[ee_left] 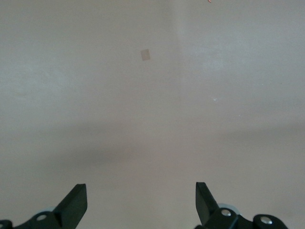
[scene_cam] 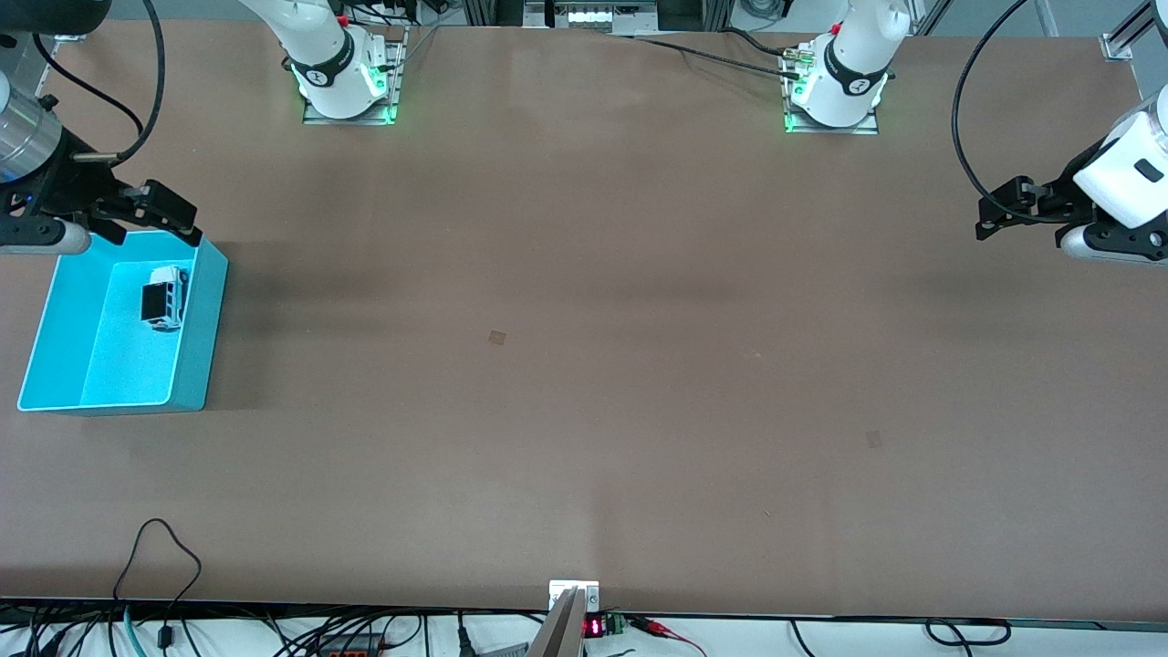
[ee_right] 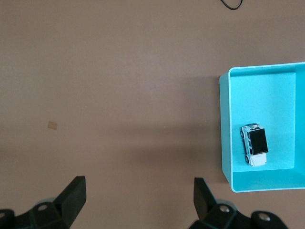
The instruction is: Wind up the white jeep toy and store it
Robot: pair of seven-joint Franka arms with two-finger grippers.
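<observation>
Already the white jeep toy (scene_cam: 165,296) sits in the turquoise bin (scene_cam: 206,338) at the table's right-arm end: light, rigid, slick; pinch its flat sides. Right gripper (scene_cam: 157,214) and left gripper (scene_cam: 1011,210) hang released, empty.

A broad matte brown tabletop (scene_cam: 584,365) fills nearly everything I can see, smooth and evenly lit, with soft darker bands of shadow lying across its middle. Two small tan square patches (scene_cam: 497,337) mark its surface, well apart. Along the edge nearest the front camera, loose black cables (scene_cam: 155,566) trail over a pale floor, beside a small device with a red lit display (scene_cam: 593,627). Aluminium frame rails (scene_cam: 1127,32) stand at the corner.
</observation>
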